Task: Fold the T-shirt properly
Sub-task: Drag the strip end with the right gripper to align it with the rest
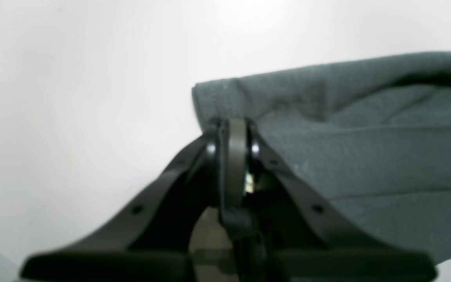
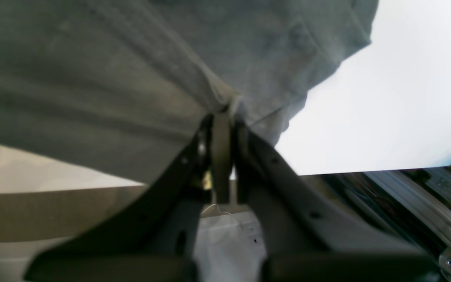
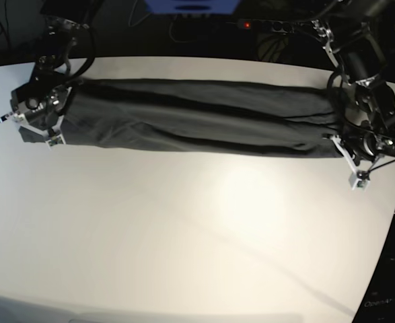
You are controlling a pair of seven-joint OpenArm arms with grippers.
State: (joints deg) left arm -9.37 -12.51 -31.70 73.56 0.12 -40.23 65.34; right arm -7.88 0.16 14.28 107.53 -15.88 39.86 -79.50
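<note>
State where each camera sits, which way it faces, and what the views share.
Left wrist: on the left arm, facing along the left tool, shut on the T-shirt over the white table.
Right wrist: behind the right tool pinching cloth, table edge beyond.
Base: high, looking down on both arms.
All show the shirt.

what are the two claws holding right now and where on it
Both grip the T-shirt, stretched between them over the table. The left claw pinches a corner at one end; the right claw pinches bunched cloth at the other end.
</note>
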